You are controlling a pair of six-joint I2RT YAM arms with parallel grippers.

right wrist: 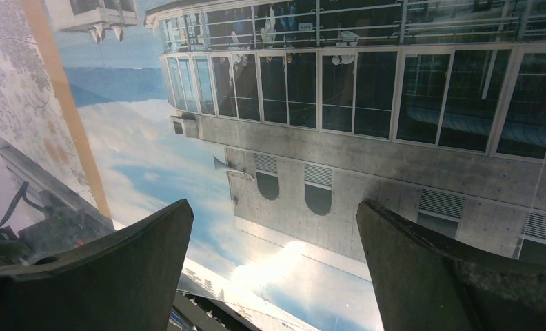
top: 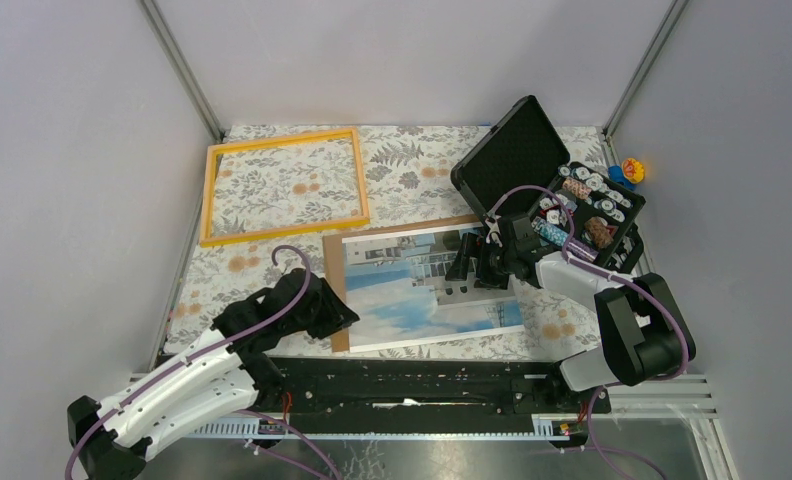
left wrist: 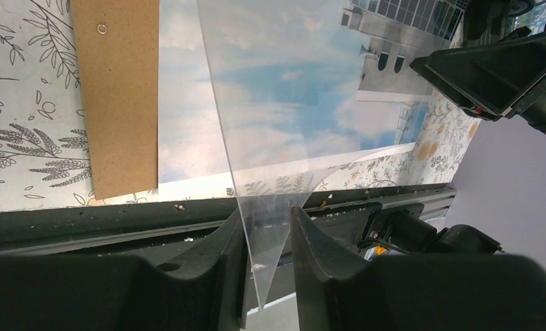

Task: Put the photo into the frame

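The photo point(top: 412, 290) lies face up mid-table on a brown backing board point(top: 334, 290). The empty orange frame point(top: 284, 187) lies flat at the back left, apart from it. A clear sheet point(left wrist: 284, 103) covers the photo point(left wrist: 180, 89), and its near corner is lifted. That corner sits between the narrowly parted jaws of my left gripper point(left wrist: 267, 210), leaning on the left finger. In the top view my left gripper point(top: 337, 310) is at the photo's left edge. My right gripper point(top: 472, 265) is wide open and empty, low over the printed building point(right wrist: 276, 203).
An open black case point(top: 582, 205) holding small items stands at the back right, close behind my right arm. A yellow and blue toy point(top: 627, 170) lies beside it. Grey walls close the table on three sides. A black rail point(top: 422, 385) runs along the near edge.
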